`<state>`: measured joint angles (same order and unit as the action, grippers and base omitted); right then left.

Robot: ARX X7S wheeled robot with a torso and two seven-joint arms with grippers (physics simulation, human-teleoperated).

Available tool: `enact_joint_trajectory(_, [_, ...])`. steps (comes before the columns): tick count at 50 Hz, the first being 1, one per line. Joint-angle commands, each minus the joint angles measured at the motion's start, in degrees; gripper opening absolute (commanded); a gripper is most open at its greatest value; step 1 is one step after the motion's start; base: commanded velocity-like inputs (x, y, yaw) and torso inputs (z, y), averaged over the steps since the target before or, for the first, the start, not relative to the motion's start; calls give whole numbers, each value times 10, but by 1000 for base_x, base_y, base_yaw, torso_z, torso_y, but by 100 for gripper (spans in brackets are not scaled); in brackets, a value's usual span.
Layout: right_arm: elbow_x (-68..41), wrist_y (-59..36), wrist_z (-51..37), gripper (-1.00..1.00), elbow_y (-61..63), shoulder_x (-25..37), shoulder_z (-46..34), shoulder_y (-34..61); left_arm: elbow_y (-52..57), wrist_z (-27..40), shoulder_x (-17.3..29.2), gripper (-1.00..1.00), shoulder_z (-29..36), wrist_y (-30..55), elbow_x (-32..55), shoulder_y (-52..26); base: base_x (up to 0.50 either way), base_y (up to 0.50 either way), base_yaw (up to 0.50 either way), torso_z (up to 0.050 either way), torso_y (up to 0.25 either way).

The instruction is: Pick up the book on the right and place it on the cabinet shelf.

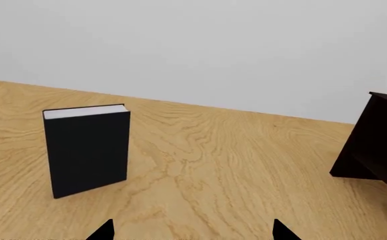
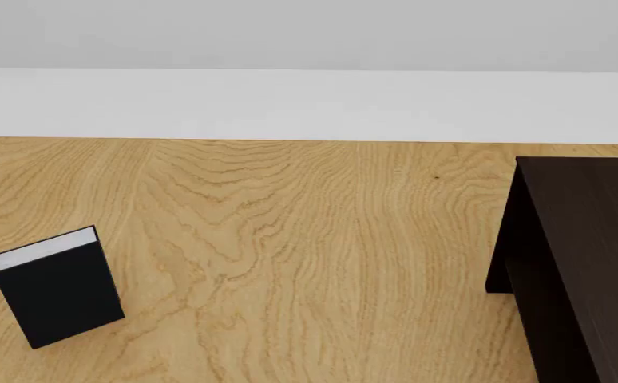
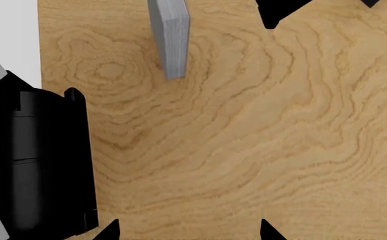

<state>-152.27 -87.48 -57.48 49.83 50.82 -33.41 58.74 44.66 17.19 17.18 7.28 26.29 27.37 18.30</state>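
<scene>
The only container in sight is the cabinet [image 2: 592, 255], very dark brown, nearly black, built of flat square-edged boards. The head view shows its broad top and one side panel standing on the table [image 2: 287, 263]. Its inside is hidden, so I cannot tell what it holds. From the left wrist it shows as a dark corner [image 1: 379, 142], ahead of the left pincer [image 1: 193, 232] and off to the robot's right.

The left pincer is spread wide. Only its two black pointed tips show, well apart, with bare table [image 1: 233, 170] between them. Ahead of it, on the side away from the cabinet, a black book [image 1: 87, 150] stands upright on the wood. It has a matte cover, sharp corners and a white band of pages along its top. The head view shows the same black book [image 2: 59, 286] well apart from the cabinet.

The right pincer [image 3: 188, 231] is also spread wide and holds nothing. Its tips show as two black points over the table [image 3: 247, 140]. The grey book [image 3: 169, 35] is ahead of this pincer, well beyond the tips and not between them. It rests on the table, a plain mid-grey slab with a smooth cover and a narrow face toward the camera.

The table is pale wood with strong swirling, ringed grain. Beside the right pincer, past the table's edge, is a black blocky part [image 3: 43, 160] that I cannot identify.
</scene>
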Motion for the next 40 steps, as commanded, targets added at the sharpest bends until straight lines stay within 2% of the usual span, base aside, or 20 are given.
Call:
enact_joint_trajectory(1, [40, -21, 29, 100, 0, 7, 16, -20, -4, -5, -6, 100, -6, -5, -2, 6, 0, 0, 0, 0, 0])
enact_joint_trajectory(20, [193, -21, 213, 100, 31, 49, 15, -17, -3, 1, -1, 100, -4, -10, 1, 7, 0, 0, 0, 0, 0])
enact_joint_trajectory(40, [286, -19, 301, 100, 46, 76, -16, -14, -12, 3, 3, 100, -3, -15, 4, 5, 0, 0, 0, 0, 0])
